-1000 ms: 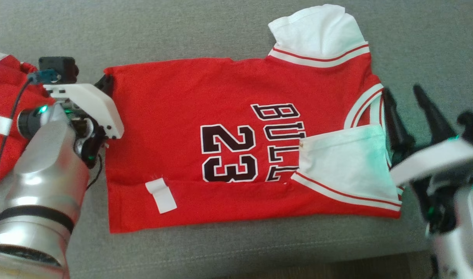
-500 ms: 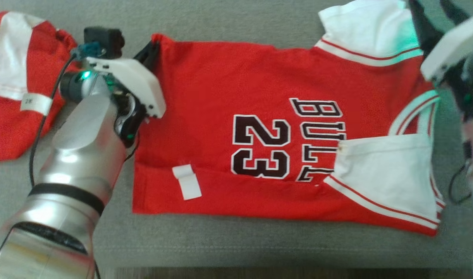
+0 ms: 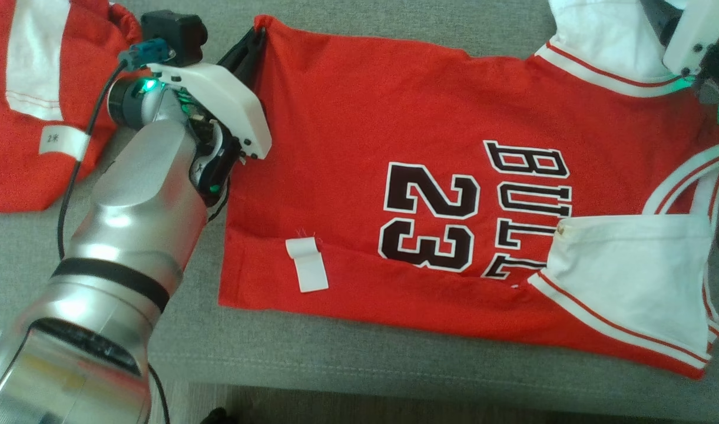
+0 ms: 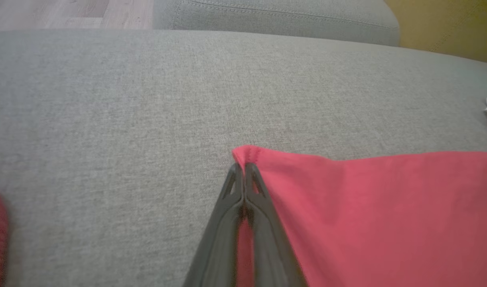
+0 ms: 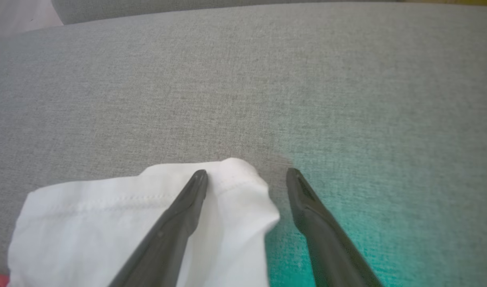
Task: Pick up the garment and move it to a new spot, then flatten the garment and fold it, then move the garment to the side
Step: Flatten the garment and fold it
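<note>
1. Lying crumpled at the far left of the grey sofa cushion [image 3: 394, 365] is a second red-and-white garment [image 3: 17, 135].
2. Just to its right, the left claw [image 4: 242, 165] is pinched tight on the far left corner of the red jersey [image 3: 347, 118].
3. The red jersey is spread flat across the middle of the cushion, "23" facing up, with its near edge folded over and a white tag [image 3: 309, 272] showing.
4. At the right, the right claw [image 5: 247, 171] gapes wide and holds nothing, one finger over the white sleeve [image 5: 87, 223], the other over bare cushion.
</note>
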`<state>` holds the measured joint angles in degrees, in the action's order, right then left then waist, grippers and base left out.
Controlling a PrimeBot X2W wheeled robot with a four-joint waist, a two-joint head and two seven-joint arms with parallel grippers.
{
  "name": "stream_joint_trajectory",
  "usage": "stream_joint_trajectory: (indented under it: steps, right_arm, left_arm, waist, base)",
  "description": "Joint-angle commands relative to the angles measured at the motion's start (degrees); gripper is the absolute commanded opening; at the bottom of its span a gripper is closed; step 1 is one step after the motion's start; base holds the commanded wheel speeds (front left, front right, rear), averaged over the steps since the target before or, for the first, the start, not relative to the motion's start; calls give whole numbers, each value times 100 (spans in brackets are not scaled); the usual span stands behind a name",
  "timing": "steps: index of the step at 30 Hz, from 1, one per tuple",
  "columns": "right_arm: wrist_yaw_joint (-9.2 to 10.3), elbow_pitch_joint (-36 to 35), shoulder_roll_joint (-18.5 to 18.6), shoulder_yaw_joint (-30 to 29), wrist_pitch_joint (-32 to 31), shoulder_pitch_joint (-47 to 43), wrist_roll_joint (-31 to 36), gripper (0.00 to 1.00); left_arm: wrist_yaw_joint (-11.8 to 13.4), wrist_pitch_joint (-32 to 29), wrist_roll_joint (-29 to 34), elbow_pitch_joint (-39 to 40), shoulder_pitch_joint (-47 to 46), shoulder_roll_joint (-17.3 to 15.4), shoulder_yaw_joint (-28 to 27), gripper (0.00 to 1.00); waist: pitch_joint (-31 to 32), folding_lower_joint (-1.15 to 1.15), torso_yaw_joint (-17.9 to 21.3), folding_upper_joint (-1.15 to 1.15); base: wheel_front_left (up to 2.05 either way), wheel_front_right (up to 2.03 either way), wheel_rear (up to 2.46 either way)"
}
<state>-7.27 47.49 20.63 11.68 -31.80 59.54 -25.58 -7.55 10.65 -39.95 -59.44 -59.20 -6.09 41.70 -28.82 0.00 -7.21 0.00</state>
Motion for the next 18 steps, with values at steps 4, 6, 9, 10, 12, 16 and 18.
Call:
stream_joint_trajectory:
  steps: [4, 6, 9, 10, 12, 16, 18]
  right_arm:
    - [-22, 39, 36, 285, -205, 93, -197, 0]
    - [-22, -18, 83, 369, -118, 132, -258, 0]
    - [-22, -234, 155, 506, 180, 114, -391, 0]
    - [-22, -321, 176, 543, 284, 86, -467, 0]
    - [-22, -546, 237, 613, 540, 20, -596, 0]
    - [-22, -993, 412, 720, 851, -221, -859, 0]
    - [-22, -1254, 507, 740, 983, -401, -975, 0]
  left_arm:
    - [7, 92, -156, 95, -288, -257, -1, 0]
    - [7, 104, -233, 82, -293, -299, 48, 0]
    - [7, 129, -333, 63, -295, -370, 116, 0]
    - [7, 145, -354, 57, -298, -405, 137, 0]
    - [7, 173, -405, 55, -299, -463, 168, 0]
    - [7, 228, -485, 109, -280, -599, 227, 0]
    - [7, 262, -515, 158, -246, -674, 248, 0]
  waist:
    - [-32, 0, -12, 0]
    - [-10, 0, -5, 0]
    - [79, 0, 22, 0]
    - [117, 0, 35, 0]
    - [200, 0, 66, 0]
    - [385, 0, 122, 0]
    - [479, 0, 148, 0]
  base:
    - [0, 0, 0]
    - [0, 0, 0]
    - [0, 0, 0]
    - [0, 0, 0]
    - [0, 0, 0]
    - [0, 0, 0]
    - [0, 0, 0]
